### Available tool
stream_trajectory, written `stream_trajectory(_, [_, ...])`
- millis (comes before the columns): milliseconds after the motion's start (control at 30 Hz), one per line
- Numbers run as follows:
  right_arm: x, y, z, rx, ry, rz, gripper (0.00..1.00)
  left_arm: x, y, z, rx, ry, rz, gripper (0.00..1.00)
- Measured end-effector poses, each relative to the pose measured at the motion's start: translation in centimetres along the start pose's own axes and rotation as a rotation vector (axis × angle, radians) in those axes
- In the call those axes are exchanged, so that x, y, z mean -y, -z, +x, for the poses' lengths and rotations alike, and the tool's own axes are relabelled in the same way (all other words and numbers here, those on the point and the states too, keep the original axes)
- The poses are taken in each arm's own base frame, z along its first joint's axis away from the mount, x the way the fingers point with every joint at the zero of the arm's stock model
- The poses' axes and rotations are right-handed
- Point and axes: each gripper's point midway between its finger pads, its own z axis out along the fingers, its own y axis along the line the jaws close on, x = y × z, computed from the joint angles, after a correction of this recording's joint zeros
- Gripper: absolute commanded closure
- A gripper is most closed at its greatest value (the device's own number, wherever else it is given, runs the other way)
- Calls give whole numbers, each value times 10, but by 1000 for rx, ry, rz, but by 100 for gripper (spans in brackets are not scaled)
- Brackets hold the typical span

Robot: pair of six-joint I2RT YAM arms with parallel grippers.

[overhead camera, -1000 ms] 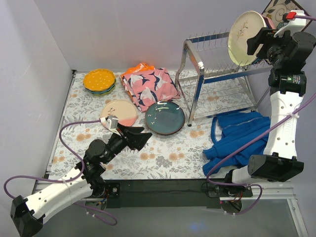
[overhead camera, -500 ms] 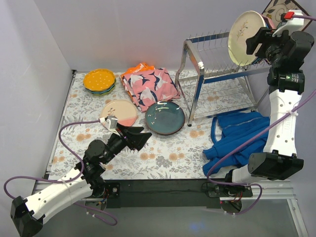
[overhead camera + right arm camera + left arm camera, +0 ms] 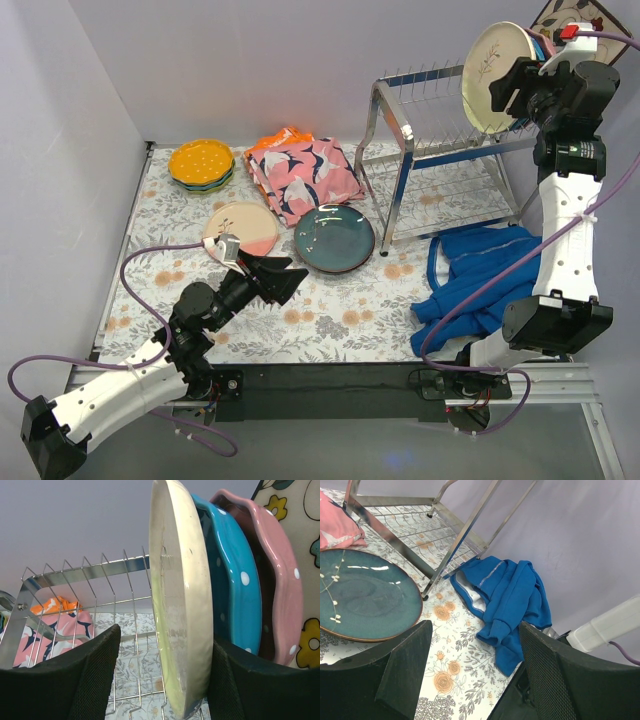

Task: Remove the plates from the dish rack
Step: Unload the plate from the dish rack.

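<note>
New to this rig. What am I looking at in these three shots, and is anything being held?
Two robot arms bolted at the near edge of a table. The wide shot comes from a fixed overhead camera; the other two from wrist cameras. On the table: teal plate, cream-pink plate, stack of dotted plates, bird-print cloth, blue garment, wire dish rack. The left end effector is open and empty near the teal plate. The right end effector straddles a cream plate standing in the rack; a gap shows beside it, so nothing is clamped.
</note>
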Motion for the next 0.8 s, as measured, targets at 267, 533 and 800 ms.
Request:
stream_trajectory(267, [4,-2,1,-1,21,13,44,0,0,0,0,0,0,32])
stream_trajectory(533, [8,-11,7,-2,36,26,65,0,0,0,0,0,0,32])
stream_trajectory(800, [11,-12,8,-5,70,26,99,-2,-1,3,-9,0,-6,32])
